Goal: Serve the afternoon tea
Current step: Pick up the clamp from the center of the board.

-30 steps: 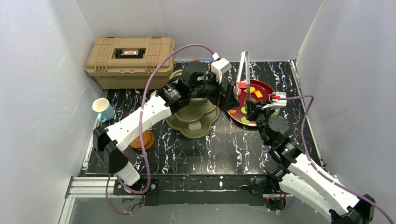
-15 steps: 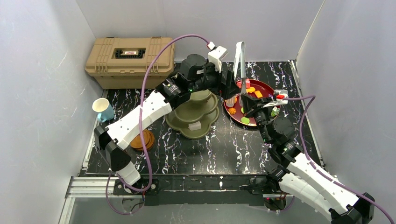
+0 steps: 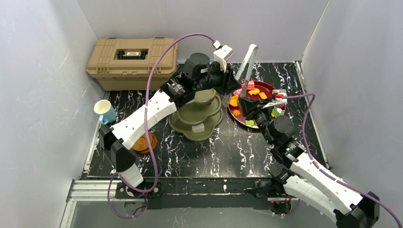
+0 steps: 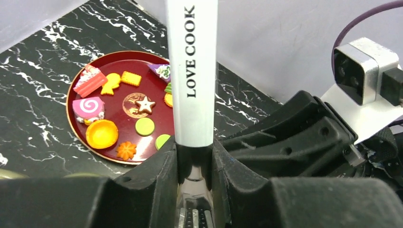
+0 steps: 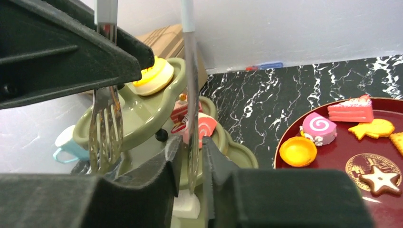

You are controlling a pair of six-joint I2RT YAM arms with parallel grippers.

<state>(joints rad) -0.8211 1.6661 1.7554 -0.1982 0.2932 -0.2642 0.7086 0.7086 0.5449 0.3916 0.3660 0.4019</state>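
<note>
White-handled metal tongs stand upright over the near rim of the dark-red plate. My left gripper is shut on their white handle. My right gripper is slightly open, and one tong blade hangs loose between its fingers; the slotted blade is outside them. The olive-green stand is left of the plate and carries a yellow cake, a pink roll and a white block. Several toy pastries lie on the plate.
A tan toolbox sits at the back left. The white-and-blue cup stands at the left edge, with stacked wooden saucers in front of it. White walls close in the black marbled table.
My left gripper has swung in and closed on the tongs' handle. The right jaws have loosened around the blade. The tongs' top has tipped to the right.
</note>
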